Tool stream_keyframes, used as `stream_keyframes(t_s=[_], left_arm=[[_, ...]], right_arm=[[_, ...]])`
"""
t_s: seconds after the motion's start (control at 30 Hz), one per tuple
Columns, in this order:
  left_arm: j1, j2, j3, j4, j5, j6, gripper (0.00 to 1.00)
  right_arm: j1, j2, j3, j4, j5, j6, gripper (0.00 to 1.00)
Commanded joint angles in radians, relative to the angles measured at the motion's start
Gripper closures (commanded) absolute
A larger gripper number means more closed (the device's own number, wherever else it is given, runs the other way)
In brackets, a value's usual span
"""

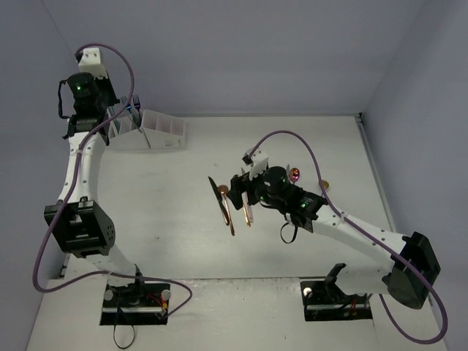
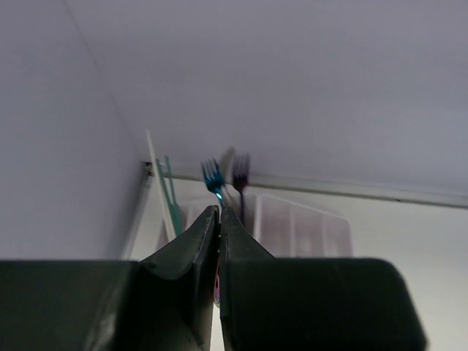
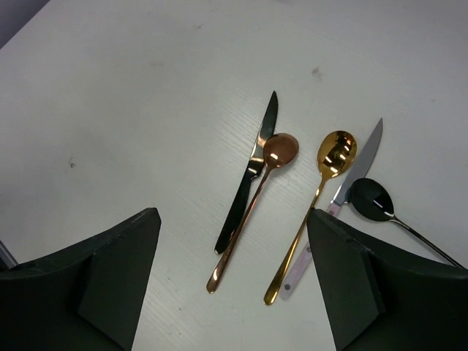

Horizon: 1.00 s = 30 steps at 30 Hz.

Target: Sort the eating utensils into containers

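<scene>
We judge the step in hand to be the next pick from the bench [image 3: 110, 110]. The right claw [image 3: 230, 216] hovers above the loose utensils with its jaws wide apart and nothing between them.

Five pieces lie below it. The black knife [image 3: 252, 175] and the copper spoon [image 3: 248, 216] lie side by side, and the spoon's bowl rests on the knife's blade. Just beside them the gold spoon [image 3: 300, 234] lies alongside the silver knife [image 3: 362, 161]. The black spoon [image 3: 369, 199] touches that knife's far edge.

As the jaws stand, they straddle the first pair, so we expect that closing here would trap both. We shift sideways until only one handle sits between the pads. We favour the copper spoon, since it lies on top of its neighbour, and we take it low on the handle. We keep the jaws square across the handle and come down until the pads nearly meet the bench. We then close slowly and lift straight up, so the thin metal does not slide out.

The white rack [image 1: 157, 128] stands at the far left corner, well apart from this pile. The left claw [image 2: 219, 212] hangs over it with jaws pressed together. A blue fork [image 2: 212, 174] and a purple fork [image 2: 240, 170] stand upright in the rack. We cannot tell whether anything is pinched in that claw.
</scene>
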Motion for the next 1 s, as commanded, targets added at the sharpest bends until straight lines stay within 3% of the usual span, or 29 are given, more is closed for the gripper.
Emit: stream_keyframes(t_s=[0.0,0.3,0.67,0.77,0.87,0.97], left_arm=[[0.043,0.118,0.166,0.143,0.012,0.055,1.0],[0.064,0.434,0.466,0.233,-0.041,0.078,1.0],[0.035,0.556,0.409,0.281,0.014,0.115,1.0],[0.025,0.543,0.358,0.282,0.019,0.112,0.93],[0.017,0.518,0.318,0.281,0.024,0.096,0.8],[0.011,0.48,0.288,0.281,0.025,0.081,0.58]], right_arm=[[-0.013,0.024,0.009,0.058,-0.089,0.01,0.21],[-0.031,0.096,-0.014,0.058,-0.143,0.058,0.21],[-0.043,0.123,-0.036,0.058,-0.103,0.09,0.23],[-0.045,0.123,-0.043,0.043,-0.014,0.131,0.23],[-0.048,0.139,-0.053,0.013,0.067,0.159,0.25],[-0.047,0.164,-0.057,-0.023,0.125,0.186,0.27]])
